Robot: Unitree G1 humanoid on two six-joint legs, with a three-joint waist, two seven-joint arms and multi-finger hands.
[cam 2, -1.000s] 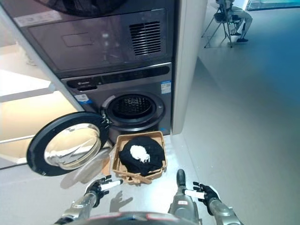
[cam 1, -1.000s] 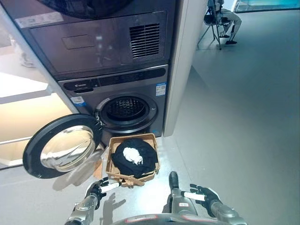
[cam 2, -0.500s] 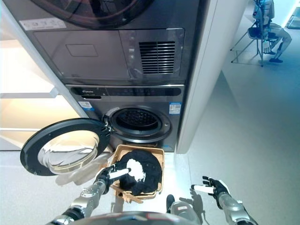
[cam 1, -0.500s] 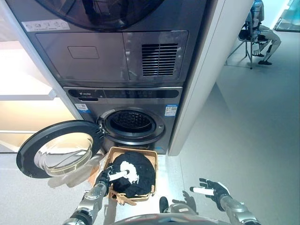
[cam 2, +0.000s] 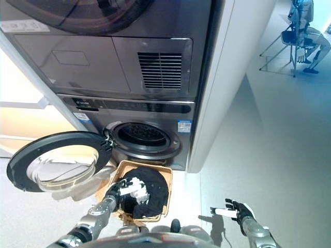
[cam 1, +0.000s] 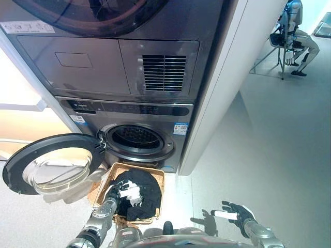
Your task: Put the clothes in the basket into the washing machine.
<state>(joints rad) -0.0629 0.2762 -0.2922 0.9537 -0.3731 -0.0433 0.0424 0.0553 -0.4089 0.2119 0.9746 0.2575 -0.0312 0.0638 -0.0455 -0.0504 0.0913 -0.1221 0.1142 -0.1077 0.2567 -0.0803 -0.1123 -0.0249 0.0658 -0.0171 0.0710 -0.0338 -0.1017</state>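
A woven basket (cam 1: 158, 178) stands on the floor just before the washing machine (cam 1: 155, 111). It holds a heap of black clothes (cam 1: 145, 194) with a small white piece (cam 2: 137, 187) on top. My left hand (cam 1: 115, 193) rests on the heap at the basket's left side, right beside the white piece. The machine's drum (cam 1: 135, 138) is open, and its round door (cam 1: 49, 164) is swung out to the left. Low on the right, my right hand (cam 1: 232, 213) hovers open above the floor, well clear of the basket.
A second machine (cam 1: 103, 31) is stacked above the washer. A pale wall panel (cam 1: 217, 98) runs along the washer's right side. A wooden shelf unit (cam 1: 20, 113) stands at the left. Far back right, a figure sits on a chair (cam 1: 290, 31).
The camera has shifted. My left hand has reached further right over the basket and now lies on the clothes by the white piece. The right hand has hardly moved.
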